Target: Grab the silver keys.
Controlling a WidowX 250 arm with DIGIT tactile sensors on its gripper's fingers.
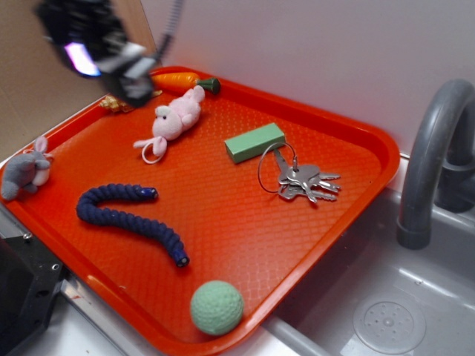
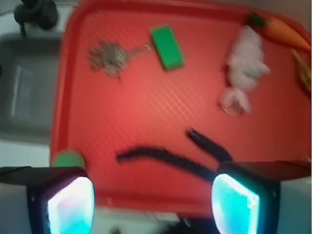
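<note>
The silver keys [image 1: 306, 181] lie on the right part of the red tray [image 1: 245, 237], their wire ring touching the pale green block [image 1: 254, 142]. In the wrist view the silver keys [image 2: 108, 55] show blurred at the upper left, near the tray's far edge. My gripper [image 1: 111, 63] hovers high above the tray's front left edge, a long way from the keys. In the wrist view the gripper [image 2: 153, 204] is open, its two glowing pads wide apart with nothing between them.
On the tray lie a pink plush rabbit [image 1: 177, 119], a toy carrot [image 1: 182, 80], a dark blue braided rope [image 1: 130, 219] and a green ball [image 1: 217, 306]. A grey plush mouse [image 1: 24, 170] sits on the left rim. A grey faucet [image 1: 430, 163] and sink [image 1: 386, 311] are at the right.
</note>
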